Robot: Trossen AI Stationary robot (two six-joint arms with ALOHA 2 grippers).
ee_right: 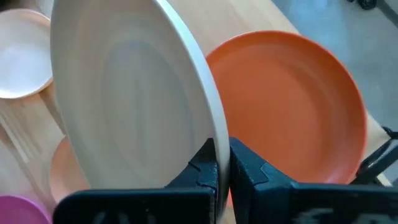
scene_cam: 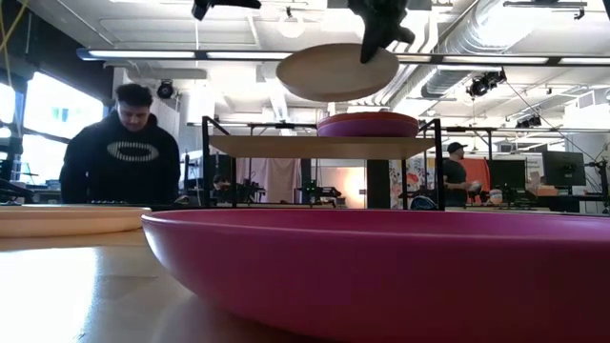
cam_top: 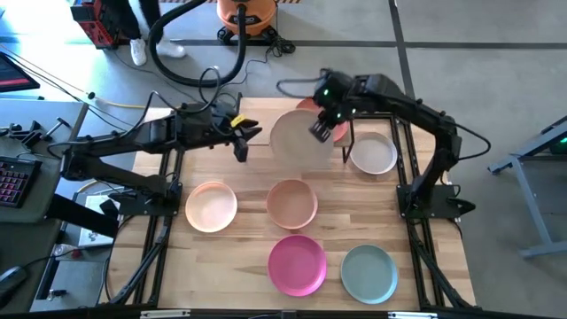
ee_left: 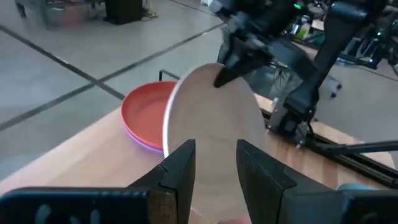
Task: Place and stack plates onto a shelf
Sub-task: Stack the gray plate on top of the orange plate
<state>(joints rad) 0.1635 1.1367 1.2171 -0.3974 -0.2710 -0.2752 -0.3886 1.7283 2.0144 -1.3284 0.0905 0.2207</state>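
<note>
Your left hand (cam_top: 241, 140) hangs over the back left part of the butcher-block wooden worktop (cam_top: 239, 257), its two dark fingers (ee_left: 180, 171) parted with nothing between them. Ahead of it, toward the right, floats the round pale beige matte plate (cam_top: 297, 137); nearer you than that hand lies the round cream plate (cam_top: 211, 206).

Further right, the round tan-pink plate (cam_top: 292, 203) sits on the worktop below the raised plate, and the round magenta plate (cam_top: 297, 263) lies at the near edge.

Your right hand (cam_top: 321, 127) is closed on the rim of the pale beige plate, fingers pinching its edge as the right wrist view shows (ee_right: 214, 168). The plate is held in the air, tilted, above the small light-wood shelf on thin black metal legs (scene_cam: 324, 148). Just beyond this hand, on the shelf, rests the round terracotta plate (ee_right: 292, 106), stacked on a purple plate (scene_cam: 367, 125) whose rim shows beneath it.

To the right of that hand, the round white plate (cam_top: 372, 152) lies on the worktop, and the round pale teal plate (cam_top: 368, 272) sits at the near right corner.

In the room behind, a person in a dark hooded top (scene_cam: 121, 152) stands past the worktop.
</note>
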